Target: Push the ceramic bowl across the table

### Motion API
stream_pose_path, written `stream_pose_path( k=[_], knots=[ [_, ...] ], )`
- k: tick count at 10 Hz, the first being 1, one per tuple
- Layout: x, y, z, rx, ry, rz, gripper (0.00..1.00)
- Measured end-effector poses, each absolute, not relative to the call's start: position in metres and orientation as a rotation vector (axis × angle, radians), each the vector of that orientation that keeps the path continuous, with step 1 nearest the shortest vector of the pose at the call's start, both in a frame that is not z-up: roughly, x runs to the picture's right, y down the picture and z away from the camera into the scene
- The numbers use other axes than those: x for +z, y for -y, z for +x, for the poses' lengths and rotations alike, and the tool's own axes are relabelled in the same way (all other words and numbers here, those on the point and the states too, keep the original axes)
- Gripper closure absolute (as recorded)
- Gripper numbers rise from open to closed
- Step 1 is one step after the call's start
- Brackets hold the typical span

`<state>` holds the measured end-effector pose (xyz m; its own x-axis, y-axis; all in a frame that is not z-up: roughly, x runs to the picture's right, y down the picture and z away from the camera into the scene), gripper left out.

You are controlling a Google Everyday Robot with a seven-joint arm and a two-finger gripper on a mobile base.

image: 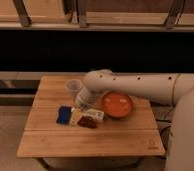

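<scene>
The ceramic bowl (117, 105) is round, shallow and orange with a glossy inside. It sits right of centre on the light-wood table (55, 142). My white arm reaches in from the right and bends down just left of the bowl. My gripper (84, 103) is at the arm's lower end, close to the bowl's left rim and well above the tabletop. The arm hides part of the bowl's far left edge.
A small clear plastic cup (73, 87) stands behind the gripper at the left. A blue packet (64, 115) and a white and brown snack packet (89, 118) lie in front of the gripper. A dark logo mark (151, 145) is at the table's front right corner.
</scene>
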<state>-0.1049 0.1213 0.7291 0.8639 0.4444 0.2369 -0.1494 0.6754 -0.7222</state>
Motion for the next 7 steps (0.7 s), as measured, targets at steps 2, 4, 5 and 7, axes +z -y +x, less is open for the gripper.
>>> stream_pose_path(
  k=[2,4,5,7],
  knots=[
    [0.729,-0.121,-0.105,0.345,0.417,-0.761,0.20],
    [0.730,-0.122,-0.104,0.340,0.409,-0.761,0.20],
    [0.731,-0.123,-0.100,0.333,0.389,-0.762,0.20],
    [0.743,-0.132,-0.070,0.288,0.257,-0.775,0.20]
  ],
)
